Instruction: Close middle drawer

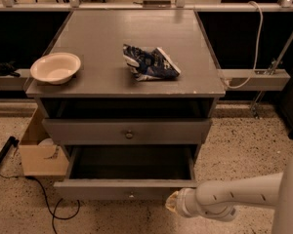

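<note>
The middle drawer (112, 191) is pulled far out of the grey cabinet, and its dark inside is empty. Its grey front carries a small round knob (132, 195). Above it sits the upper grey front with its own knob (129, 134), with a dark gap under the cabinet top. The lowest front is hidden below the open drawer. My gripper (172, 206) is at the end of the white arm (234, 199), low at the bottom right. It sits just in front of the right end of the open drawer's front.
On the cabinet top (185, 48) lie a white bowl (55, 67) at the left and a crumpled blue chip bag (149, 62) in the middle. A cardboard box (39, 152) and a black cable (44, 199) are on the floor to the left. A rail with a white cable (254, 77) is at the right.
</note>
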{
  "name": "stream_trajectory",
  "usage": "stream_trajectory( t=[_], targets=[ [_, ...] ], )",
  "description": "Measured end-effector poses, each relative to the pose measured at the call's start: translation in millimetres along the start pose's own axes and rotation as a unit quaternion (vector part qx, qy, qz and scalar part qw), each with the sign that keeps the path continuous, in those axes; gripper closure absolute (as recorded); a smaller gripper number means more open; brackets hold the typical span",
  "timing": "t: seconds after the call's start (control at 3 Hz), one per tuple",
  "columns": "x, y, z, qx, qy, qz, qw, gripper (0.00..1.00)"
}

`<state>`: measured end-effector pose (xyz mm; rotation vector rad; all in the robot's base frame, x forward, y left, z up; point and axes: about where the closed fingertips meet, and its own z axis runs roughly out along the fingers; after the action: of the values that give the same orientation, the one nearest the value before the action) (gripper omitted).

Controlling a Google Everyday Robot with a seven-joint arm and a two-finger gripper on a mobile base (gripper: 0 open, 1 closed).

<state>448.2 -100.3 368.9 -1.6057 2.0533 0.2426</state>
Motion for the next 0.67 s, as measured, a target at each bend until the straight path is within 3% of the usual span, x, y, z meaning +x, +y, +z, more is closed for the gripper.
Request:
stream_trajectory(
  t=[0.67],
  targets=[
    [-11,0,5,0.002,0.003,-0.016,0.9999,1.00]
  ],
)
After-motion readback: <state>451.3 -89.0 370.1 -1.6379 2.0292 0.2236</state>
